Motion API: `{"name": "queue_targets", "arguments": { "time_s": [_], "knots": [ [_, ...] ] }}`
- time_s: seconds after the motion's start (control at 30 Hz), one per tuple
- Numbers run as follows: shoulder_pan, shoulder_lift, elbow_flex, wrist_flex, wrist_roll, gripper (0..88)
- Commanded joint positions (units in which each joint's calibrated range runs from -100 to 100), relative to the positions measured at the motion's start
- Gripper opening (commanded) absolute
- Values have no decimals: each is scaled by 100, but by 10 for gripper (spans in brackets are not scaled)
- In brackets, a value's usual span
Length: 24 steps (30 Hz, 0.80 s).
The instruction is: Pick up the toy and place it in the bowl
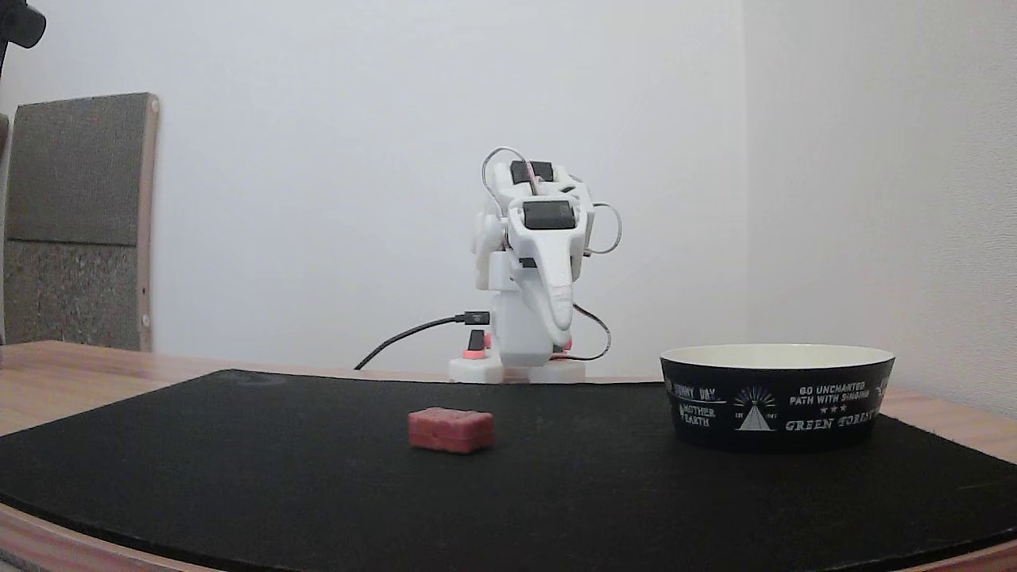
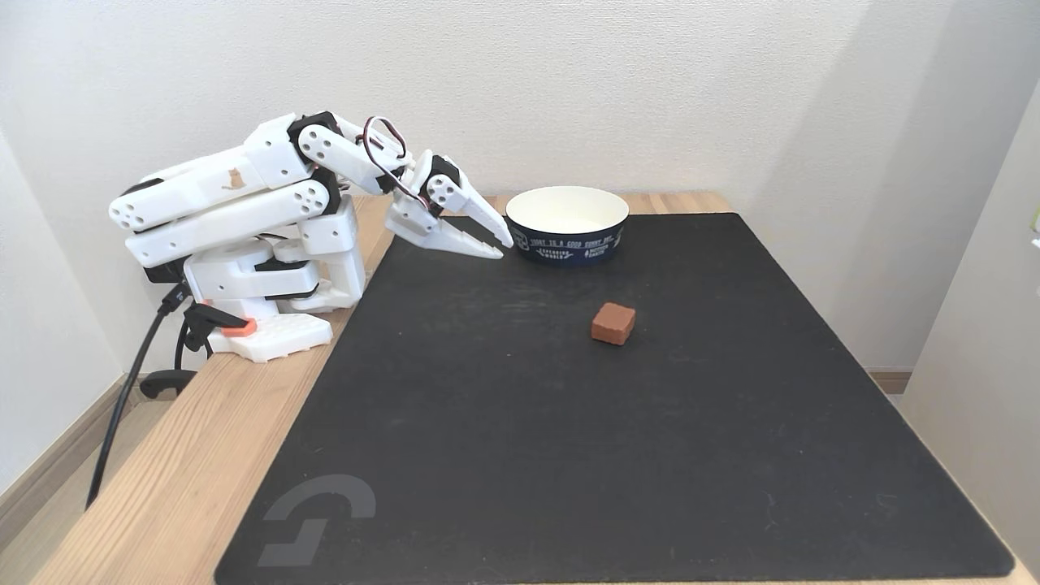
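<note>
The toy (image 1: 450, 430) is a small red block with a bumpy top; it lies alone on the black mat, also seen mid-mat in the other fixed view (image 2: 613, 323). The bowl (image 1: 777, 397), black outside with white print and cream inside, stands on the mat apart from the toy, at the mat's far edge in the other fixed view (image 2: 567, 237). My white gripper (image 2: 502, 243) hangs out in front of the arm's base, its tips left of the bowl and far from the toy. It points down at the camera in a fixed view (image 1: 561, 319). Its fingers lie together with nothing held.
A black mat (image 2: 569, 455) covers most of the wooden table (image 2: 179, 455). The arm's base (image 2: 268, 333) and its black cable (image 1: 405, 337) sit at the mat's edge. A padded chair back (image 1: 75, 222) stands behind the table. White walls close in on two sides.
</note>
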Motion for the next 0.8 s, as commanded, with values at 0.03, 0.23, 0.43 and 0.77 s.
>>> {"name": "queue_targets", "arguments": {
  "time_s": [0.03, 0.23, 0.43, 0.77],
  "knots": [
    [62, -50, 69, 20, 14, 61],
    [54, -50, 69, 20, 14, 61],
    [46, -58, 78, 20, 14, 61],
    [-4, -75, 78, 54, 14, 61]
  ]
}}
